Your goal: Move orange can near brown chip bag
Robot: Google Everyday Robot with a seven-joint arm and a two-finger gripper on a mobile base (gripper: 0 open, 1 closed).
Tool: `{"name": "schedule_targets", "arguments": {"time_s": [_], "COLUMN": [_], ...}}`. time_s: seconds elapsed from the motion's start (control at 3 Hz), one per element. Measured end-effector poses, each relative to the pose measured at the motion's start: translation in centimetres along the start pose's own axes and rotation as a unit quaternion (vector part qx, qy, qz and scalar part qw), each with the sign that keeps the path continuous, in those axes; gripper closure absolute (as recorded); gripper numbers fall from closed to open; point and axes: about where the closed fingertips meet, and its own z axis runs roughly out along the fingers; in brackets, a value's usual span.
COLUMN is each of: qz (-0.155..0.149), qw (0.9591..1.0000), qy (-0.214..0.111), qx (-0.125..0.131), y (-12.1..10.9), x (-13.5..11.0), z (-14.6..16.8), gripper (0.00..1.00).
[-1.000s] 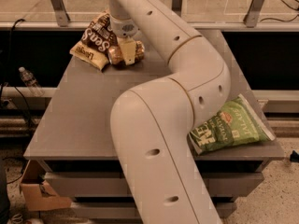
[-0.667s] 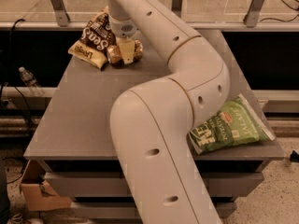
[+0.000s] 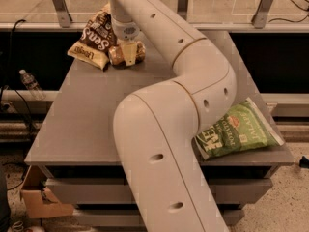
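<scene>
One orange can (image 3: 115, 55) beside one brown chip bag (image 3: 94, 36), jaws at can.

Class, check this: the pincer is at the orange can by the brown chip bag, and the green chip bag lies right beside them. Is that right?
Not quite. In the camera view the pincer is at the orange can by the brown chip bag, but the green chip bag lies far from them, at the near edge of the table.

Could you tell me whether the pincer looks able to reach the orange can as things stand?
Probably yes: the pincer sits right over the orange can, beside the brown chip bag, and nothing stands between them.
</scene>
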Motion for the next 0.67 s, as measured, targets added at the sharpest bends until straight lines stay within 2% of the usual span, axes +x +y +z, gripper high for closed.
{"name": "schedule_targets", "arguments": {"time_s": [0.33,0.67], "qz": [0.0,-0.001], "qw": [1.0,1.0], "qy": [-0.001,-0.002], "qx": [0.005,0.007], "y": [-0.34,-0.56], "x": [-0.13,-0.22], "z": [0.42,0.6], "gripper": [0.12,0.0]}}
